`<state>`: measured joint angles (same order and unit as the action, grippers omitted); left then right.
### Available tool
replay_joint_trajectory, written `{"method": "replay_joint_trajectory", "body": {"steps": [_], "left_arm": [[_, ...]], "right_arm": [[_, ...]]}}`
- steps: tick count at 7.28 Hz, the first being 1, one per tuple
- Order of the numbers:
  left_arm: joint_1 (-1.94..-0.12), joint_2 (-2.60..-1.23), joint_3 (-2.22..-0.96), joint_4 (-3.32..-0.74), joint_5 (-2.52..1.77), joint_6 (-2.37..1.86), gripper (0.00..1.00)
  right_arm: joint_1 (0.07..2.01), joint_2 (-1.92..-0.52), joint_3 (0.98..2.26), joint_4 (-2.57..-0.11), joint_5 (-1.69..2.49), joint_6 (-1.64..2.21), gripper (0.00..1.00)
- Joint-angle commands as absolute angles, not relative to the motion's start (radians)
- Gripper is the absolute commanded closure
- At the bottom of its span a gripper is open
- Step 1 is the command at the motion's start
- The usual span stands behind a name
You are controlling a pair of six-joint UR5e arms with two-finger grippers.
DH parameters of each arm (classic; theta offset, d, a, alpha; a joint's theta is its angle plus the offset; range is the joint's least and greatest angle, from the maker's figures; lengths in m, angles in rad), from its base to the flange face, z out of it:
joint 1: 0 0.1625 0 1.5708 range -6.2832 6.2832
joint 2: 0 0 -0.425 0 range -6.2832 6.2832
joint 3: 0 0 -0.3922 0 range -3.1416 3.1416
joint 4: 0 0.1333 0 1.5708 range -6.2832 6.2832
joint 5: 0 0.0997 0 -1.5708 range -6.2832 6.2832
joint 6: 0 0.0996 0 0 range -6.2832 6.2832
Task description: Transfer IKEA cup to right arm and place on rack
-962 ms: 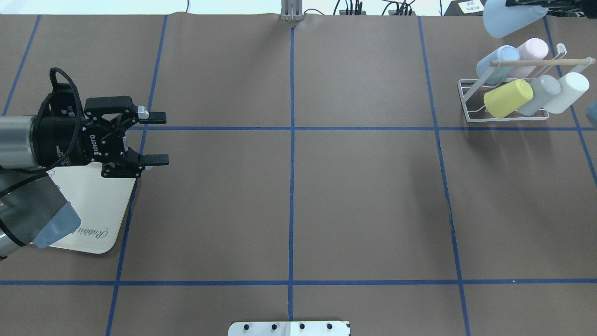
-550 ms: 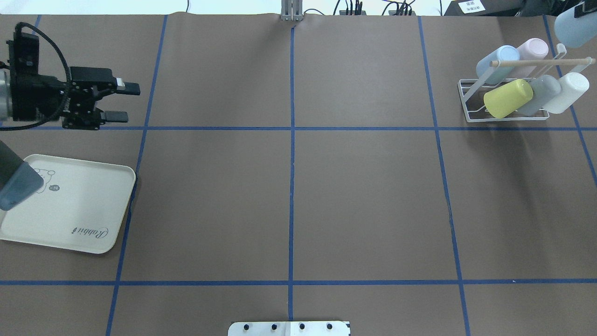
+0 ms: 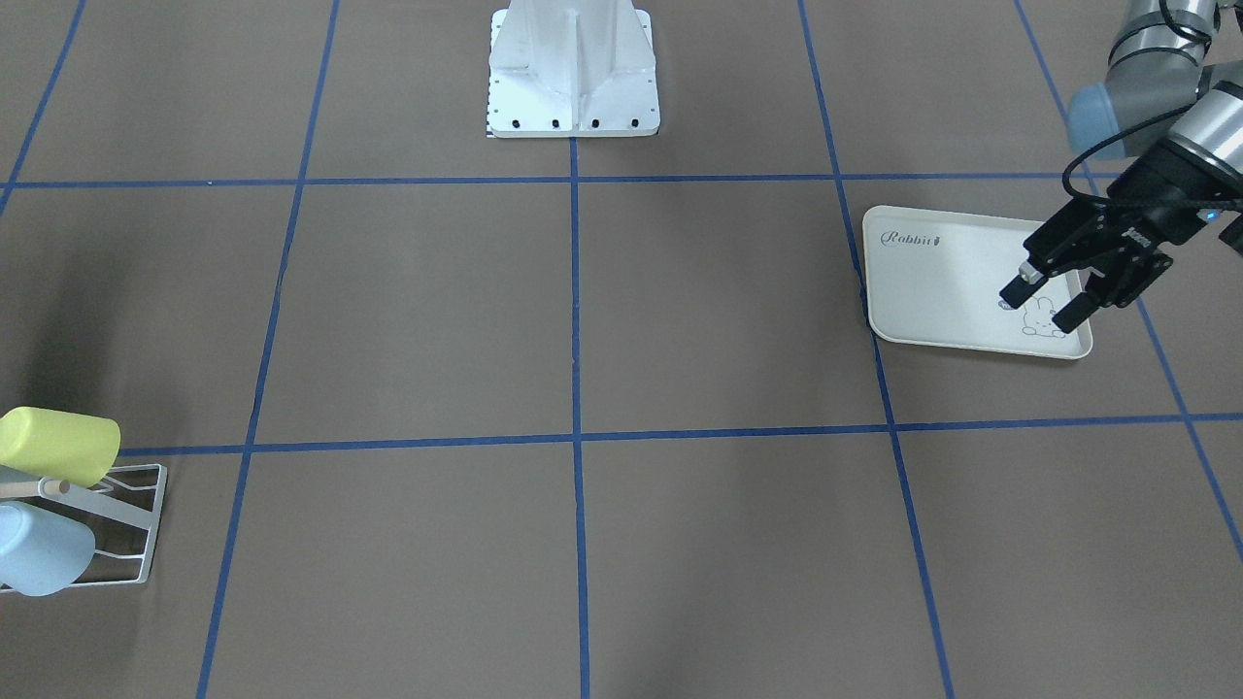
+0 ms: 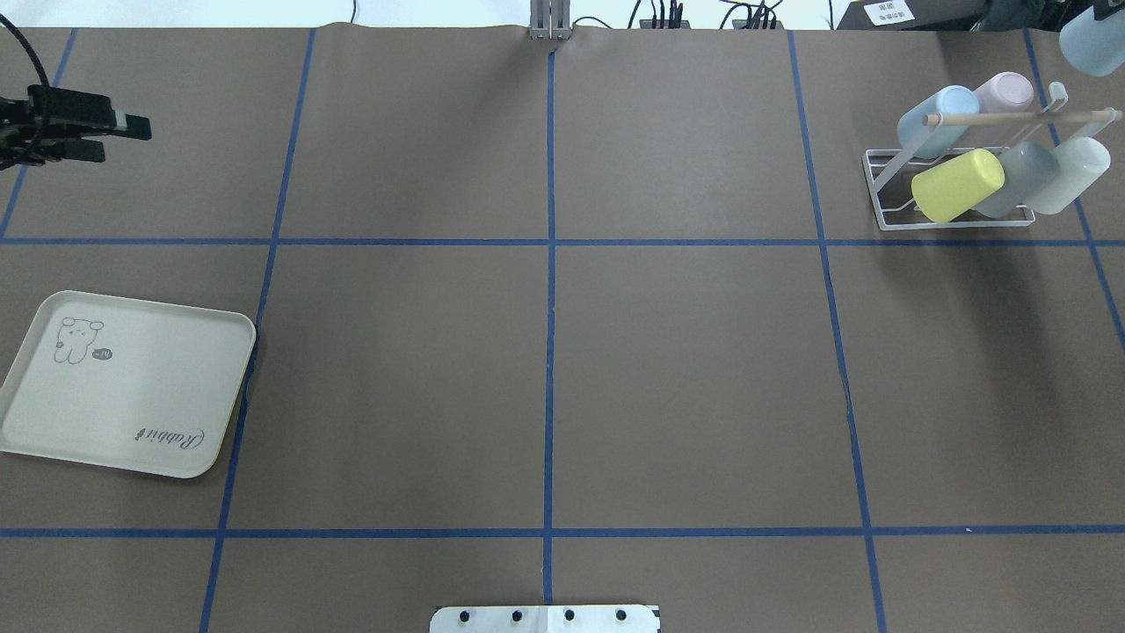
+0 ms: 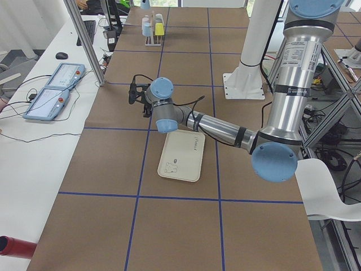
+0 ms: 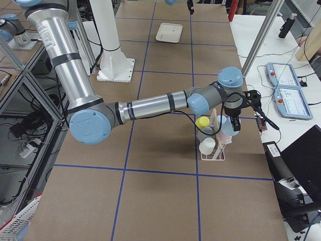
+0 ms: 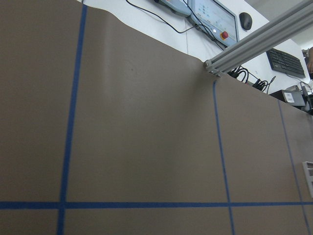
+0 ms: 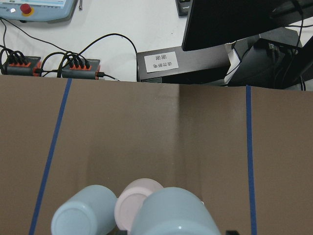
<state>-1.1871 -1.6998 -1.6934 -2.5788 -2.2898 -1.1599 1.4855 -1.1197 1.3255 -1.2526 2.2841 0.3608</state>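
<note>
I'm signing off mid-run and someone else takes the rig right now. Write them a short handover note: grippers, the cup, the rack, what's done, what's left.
Left gripper: fingers open, nothing in them, out on the robot's left, far from the rack.
Right gripper: shut on the light blue cup, held in the air just past the rack's far end.
On the rack: blue cup, pink cup, yellow cup, grey cup, white cup.
Done: cup handed over to the right arm.
Left: lower it onto a free prong, release, retract.

place: robotics lab | signs: blue-taped table (image 4: pixel 395 352); teach pendants (image 5: pixel 49 101); aluminium framing (image 7: pixel 259 36); cable hubs (image 8: pixel 49 66)
</note>
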Motion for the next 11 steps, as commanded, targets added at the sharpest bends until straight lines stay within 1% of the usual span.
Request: {"method": "replay_joint_trajectory", "body": {"steps": [1, 2, 3, 5, 11], "left_arm": [[-1.248, -1.639, -1.695, -2.485, -2.284, -0.929, 0.00], [-1.271, -1.619, -1.694, -2.439, -2.280, -0.817, 0.00], [-1.285, -1.615, -1.697, -2.416, -2.279, -0.802, 0.00], [-1.284, -1.591, -1.704, -2.416, -2.278, -0.802, 0.00], [-1.281, -1.589, -1.710, -2.416, -2.278, -0.810, 0.00]], "right_arm": [[1.485, -1.049, 1.201, -1.258, 2.289, 0.316, 1.00], [1.473, -1.048, 1.187, -1.258, 2.289, 0.313, 1.00], [1.464, -1.052, 1.184, -1.258, 2.290, 0.299, 1.00], [1.459, -1.055, 1.142, -1.258, 2.289, 0.240, 1.00], [1.434, -1.061, 1.108, -1.253, 2.287, 0.238, 1.00]]}}
